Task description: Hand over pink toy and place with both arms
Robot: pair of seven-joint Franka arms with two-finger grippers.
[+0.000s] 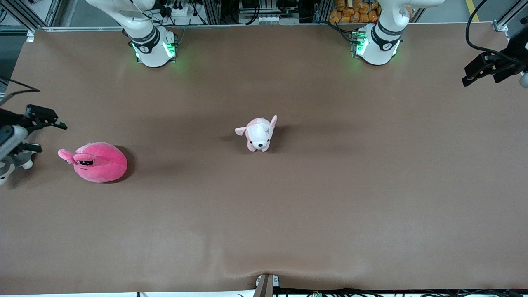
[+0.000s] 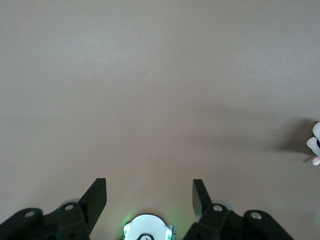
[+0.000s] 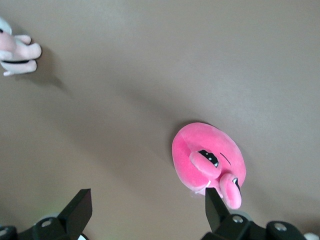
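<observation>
The pink toy (image 1: 97, 161) (image 3: 207, 155), a hot-pink round plush with two stalk eyes, lies on the brown table near the right arm's end. My right gripper (image 1: 39, 132) (image 3: 147, 195) hovers over the table edge at that end, beside the toy and apart from it. It is open with nothing between its fingers. My left gripper (image 1: 470, 72) (image 2: 148, 185) hangs over the left arm's end of the table, open and empty, with only bare table under it.
A small pale pink-and-white puppy plush (image 1: 259, 133) (image 3: 17, 50) stands near the middle of the table (image 1: 330, 185); its edge shows in the left wrist view (image 2: 315, 145). The two arm bases (image 1: 152, 47) (image 1: 377, 45) stand farthest from the front camera.
</observation>
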